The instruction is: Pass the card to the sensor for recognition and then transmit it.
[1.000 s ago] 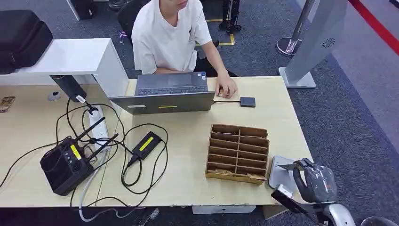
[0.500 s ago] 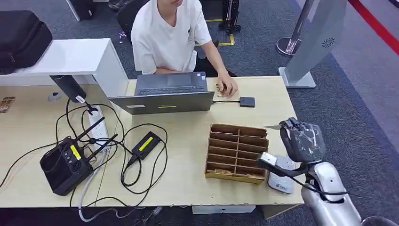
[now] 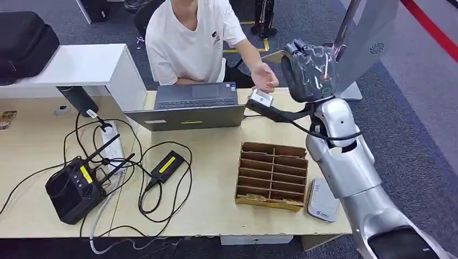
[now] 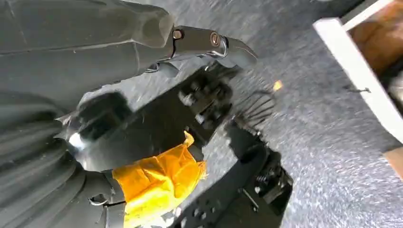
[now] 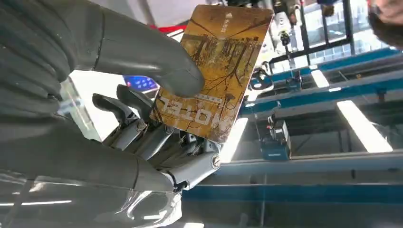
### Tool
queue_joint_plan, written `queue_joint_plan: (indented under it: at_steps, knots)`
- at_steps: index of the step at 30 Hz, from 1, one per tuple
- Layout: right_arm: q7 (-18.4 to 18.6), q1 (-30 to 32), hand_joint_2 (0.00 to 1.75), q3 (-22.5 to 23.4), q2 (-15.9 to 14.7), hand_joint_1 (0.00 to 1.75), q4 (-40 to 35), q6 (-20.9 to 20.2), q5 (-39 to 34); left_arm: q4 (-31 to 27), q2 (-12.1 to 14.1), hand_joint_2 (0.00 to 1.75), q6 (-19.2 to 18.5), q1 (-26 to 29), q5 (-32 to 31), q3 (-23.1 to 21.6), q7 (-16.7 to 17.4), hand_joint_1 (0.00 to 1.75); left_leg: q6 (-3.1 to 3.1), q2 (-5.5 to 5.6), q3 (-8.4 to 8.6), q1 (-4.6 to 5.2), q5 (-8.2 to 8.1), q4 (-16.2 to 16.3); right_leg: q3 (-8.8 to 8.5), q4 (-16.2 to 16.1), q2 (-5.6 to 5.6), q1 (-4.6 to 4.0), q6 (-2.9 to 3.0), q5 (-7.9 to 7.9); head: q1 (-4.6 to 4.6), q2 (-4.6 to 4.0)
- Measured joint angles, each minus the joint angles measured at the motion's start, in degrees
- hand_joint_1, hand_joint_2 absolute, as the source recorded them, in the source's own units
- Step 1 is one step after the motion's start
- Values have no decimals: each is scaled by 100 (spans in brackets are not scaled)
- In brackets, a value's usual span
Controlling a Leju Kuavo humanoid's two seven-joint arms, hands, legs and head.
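**Card held up near the person's hand**

Right robot hand [image 3: 309, 70] is raised above the far edge of the desk [image 3: 216, 216], beyond the laptop [image 3: 189, 108] and to its right. It grips the card [image 5: 214, 71] betw. thumb and fingers; in the wrist view the card is brown-gold w/ a tree pattern and pale lettering, thumb pressed on its face. In the head view only a thin edge of the card [image 3: 274, 54] pokes out from the robot hand toward the person.

Person [image 3: 189, 38] in a white tee sits behind the laptop, one hand [image 3: 264, 78] lifted off the desk, open, just beside the card edge; can't tell if touching.

Sensor [image 3: 323, 200], a pale flat unit, lies on the desk well nearer than the laptop, just right of the wooden tray [image 3: 273, 175].

Left of the laptop: black router [image 3: 73, 189] w/ antennas, tangled cables; a power brick [image 3: 168, 165] lies nearer than the laptop.

Left robot hand [image 4: 157, 137]: in its wrist view, over grey carpet, dark fingers blurred; can't tell if wide or closed.
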State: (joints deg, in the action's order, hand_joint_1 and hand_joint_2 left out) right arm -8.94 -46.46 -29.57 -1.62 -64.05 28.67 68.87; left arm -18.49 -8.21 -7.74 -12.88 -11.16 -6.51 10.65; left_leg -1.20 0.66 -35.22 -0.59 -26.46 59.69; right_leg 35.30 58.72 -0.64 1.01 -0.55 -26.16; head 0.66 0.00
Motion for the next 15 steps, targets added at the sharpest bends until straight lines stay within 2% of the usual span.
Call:
queue_joint_plan:
  at_steps: [2,3,5,11,12,15]
  knots:
    - [-31,-218,175,-118,225,175,277,110,13,112,-84,175,105,-167,271,75,464,0,-1,5,-7,-1,1,0,2,0,8,-1,0,0,-4,0]
    - [2,-340,175,-193,355,175,456,167,55,207,-134,175,123,-229,329,155,583,0,-5,3,-8,-1,4,0,6,0,7,-1,3,3,-2,0]
    - [143,-546,175,-337,627,175,854,286,200,291,-178,175,145,-297,329,249,699,0,-7,1,-10,-1,6,1,14,0,2,-1,6,5,0,0]
    - [702,-897,175,-597,1127,175,2006,604,820,387,-241,175,154,-416,187,258,909,0,7,32,-29,-1,22,2,15,0,38,-1,3,7,-2,0]
    - [741,-949,175,-623,1207,0,2185,630,853,402,-250,175,154,-431,163,258,922,0,6,32,-30,-1,23,3,16,-1,38,-1,3,8,-2,0]
    - [813,-1050,175,-671,1367,0,2654,645,914,422,-267,175,97,-449,150,258,953,0,8,36,-33,-2,24,5,16,-3,42,0,-2,12,0,0]
